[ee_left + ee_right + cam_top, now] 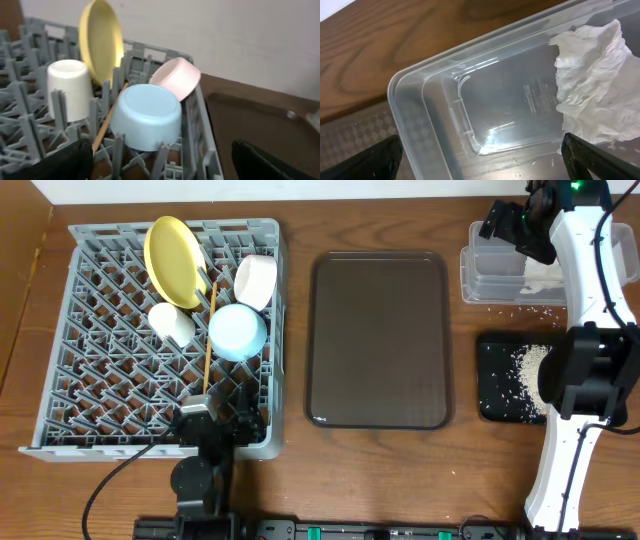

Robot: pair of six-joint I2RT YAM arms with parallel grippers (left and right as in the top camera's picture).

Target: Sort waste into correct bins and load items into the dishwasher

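Note:
The grey rack (pixel 100 380) holds the yellow plate (pixel 172 248), white bowl (pixel 256 281), white cup (pixel 171 323), light blue bowl (pixel 238 332) and chopsticks (pixel 209 330). My left gripper (pixel 215 412) is open and empty over the rack's front edge; its wrist view shows the blue bowl (pixel 146 116), cup (pixel 69 89) and plate (pixel 100 40) ahead. My right gripper (pixel 505 225) is open and empty above the clear tub (pixel 490 280), which holds the crumpled napkin (pixel 540 277) (pixel 592 90). Rice scraps (pixel 528 370) lie in the black tray (pixel 495 380). The snack wrapper is out of view.
The dark brown serving tray (pixel 380 340) lies between the rack and the bins. A few loose rice grains (pixel 530 310) lie on the wooden table between the tub and the black tray. The right arm's body stands over the black tray's right side.

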